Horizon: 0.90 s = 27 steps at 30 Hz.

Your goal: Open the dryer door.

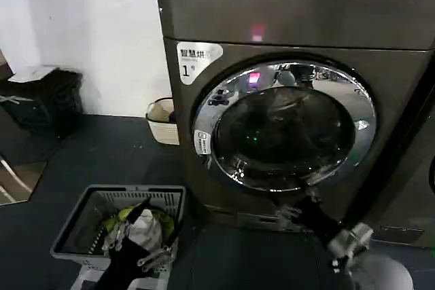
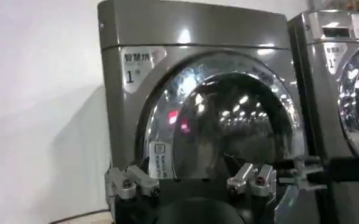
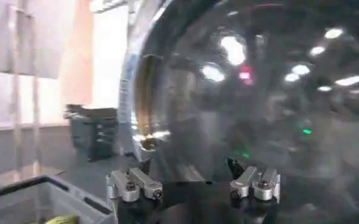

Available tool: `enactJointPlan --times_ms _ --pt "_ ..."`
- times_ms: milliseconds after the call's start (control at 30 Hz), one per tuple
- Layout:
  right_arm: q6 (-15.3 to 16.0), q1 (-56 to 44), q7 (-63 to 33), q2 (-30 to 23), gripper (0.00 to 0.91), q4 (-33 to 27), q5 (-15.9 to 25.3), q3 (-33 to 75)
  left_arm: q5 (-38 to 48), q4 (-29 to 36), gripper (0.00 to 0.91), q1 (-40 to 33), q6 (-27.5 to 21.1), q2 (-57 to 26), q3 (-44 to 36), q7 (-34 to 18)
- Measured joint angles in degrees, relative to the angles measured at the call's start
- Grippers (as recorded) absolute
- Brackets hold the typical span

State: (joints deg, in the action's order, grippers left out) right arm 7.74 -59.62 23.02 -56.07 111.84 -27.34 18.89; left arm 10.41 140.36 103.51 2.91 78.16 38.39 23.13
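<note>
Chrome-rimmed dryer door (image 1: 285,127) shut on the dryer (image 1: 292,18), my right gripper (image 1: 296,202) just under its lower rim.
Right gripper's open and nearer; left gripper (image 1: 153,236), also open, hangs further off over the basket (image 1: 88,208).

— What does the dryer (image 1: 299,18) look like?
— A big bronze-grey front loader, upright, with a silver sticker reading "1" at its upper corner.
— And the door (image 1: 285,127)?
— A round porthole, a wide chrome rim around dark glass. It lies flat against the front, apparently shut, directly ahead of the right jaws and close to them.
</note>
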Motion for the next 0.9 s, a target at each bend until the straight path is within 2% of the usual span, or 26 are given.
enactJointPlan --times_ms 133,900 --pt "0.03 6.01 0.69 0.21 0.907 -2.91 -1.91 -4.66 -0.53 -0.62 0.907 -0.69 -0.62 0.89 0.06 0.72" --pt "-0.47 25.68 2.39 -5.12 0.907 -17.16 -2.82 -20.92 -1.81 -0.72 0.907 0.00 -2.42 2.04 1.08 2.45"
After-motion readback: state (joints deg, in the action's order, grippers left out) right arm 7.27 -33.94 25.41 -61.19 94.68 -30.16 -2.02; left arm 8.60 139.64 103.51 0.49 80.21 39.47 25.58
